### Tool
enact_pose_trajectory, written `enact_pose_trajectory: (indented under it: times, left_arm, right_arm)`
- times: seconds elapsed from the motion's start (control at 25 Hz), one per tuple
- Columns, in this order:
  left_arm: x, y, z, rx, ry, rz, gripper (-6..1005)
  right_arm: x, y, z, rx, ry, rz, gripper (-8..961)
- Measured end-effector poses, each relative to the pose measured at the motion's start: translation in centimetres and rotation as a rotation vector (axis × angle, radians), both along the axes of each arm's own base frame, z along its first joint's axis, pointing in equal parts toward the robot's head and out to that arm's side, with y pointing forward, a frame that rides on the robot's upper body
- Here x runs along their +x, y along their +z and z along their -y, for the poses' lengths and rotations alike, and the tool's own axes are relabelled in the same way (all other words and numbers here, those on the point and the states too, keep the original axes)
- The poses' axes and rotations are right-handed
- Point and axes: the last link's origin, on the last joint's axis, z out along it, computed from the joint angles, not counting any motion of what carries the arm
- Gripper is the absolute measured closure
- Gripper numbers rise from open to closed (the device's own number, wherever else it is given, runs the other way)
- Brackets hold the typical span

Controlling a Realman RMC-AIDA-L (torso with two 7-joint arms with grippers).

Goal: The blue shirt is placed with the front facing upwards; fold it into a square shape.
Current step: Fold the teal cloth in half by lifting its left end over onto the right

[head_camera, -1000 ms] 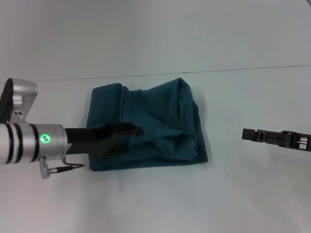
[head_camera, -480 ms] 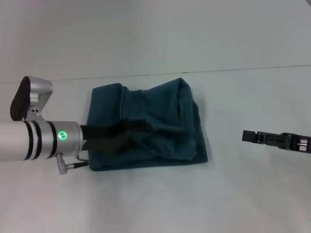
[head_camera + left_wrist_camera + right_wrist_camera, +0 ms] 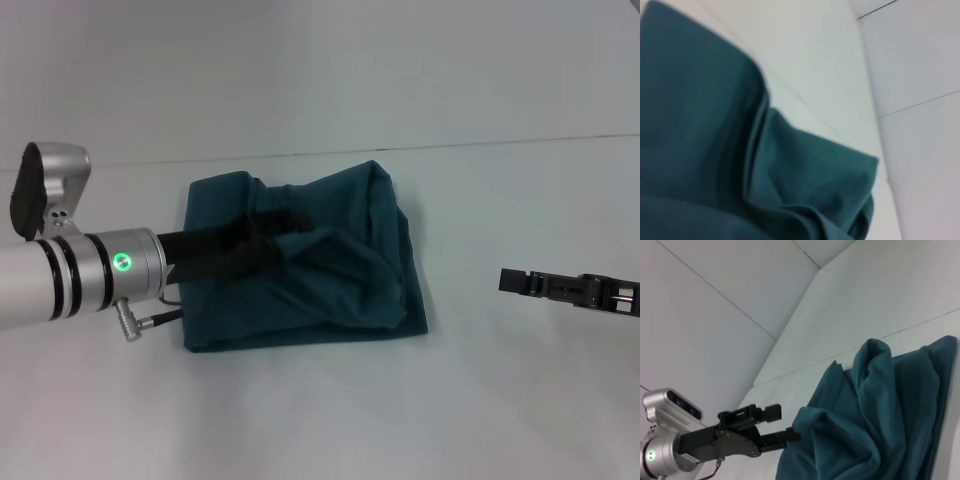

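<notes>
The blue shirt (image 3: 345,285) lies mid-table as a rumpled teal slab with loose folds on top, its print hidden. It also fills about half of the left wrist view (image 3: 715,150) and shows in the right wrist view (image 3: 880,410). My left gripper (image 3: 285,235) reaches in from the left over the shirt's left half. In the right wrist view the left gripper (image 3: 788,422) stands open, one finger bare above the cloth and the other buried in a raised fold. My right gripper (image 3: 510,280) hovers off to the right, well apart from the shirt.
The white table (image 3: 300,420) runs back to a seam line where the pale wall (image 3: 320,70) begins. The left arm's silver wrist (image 3: 90,275) with a green light hangs over the table's left side.
My left gripper has moved toward the far side of the shirt, pushing deeper into the cloth and raising a fold there. The right arm has stayed still.
</notes>
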Motion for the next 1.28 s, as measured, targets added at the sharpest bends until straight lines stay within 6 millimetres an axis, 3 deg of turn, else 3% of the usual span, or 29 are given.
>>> enact_pose_trajectory:
  times: [0.76,1.28]
  left_arm:
    - [-2.4,-0.3,0.9,-0.06,0.098,-0.019,261]
    - [-1.2,-0.9,0.2,-0.041,0.076,-0.029,359]
  right_arm:
    - [0.1,0.1,0.0,0.002,-0.003,-0.001,69]
    - [0.1,0.1,0.0,0.002,-0.004,-0.002,70]
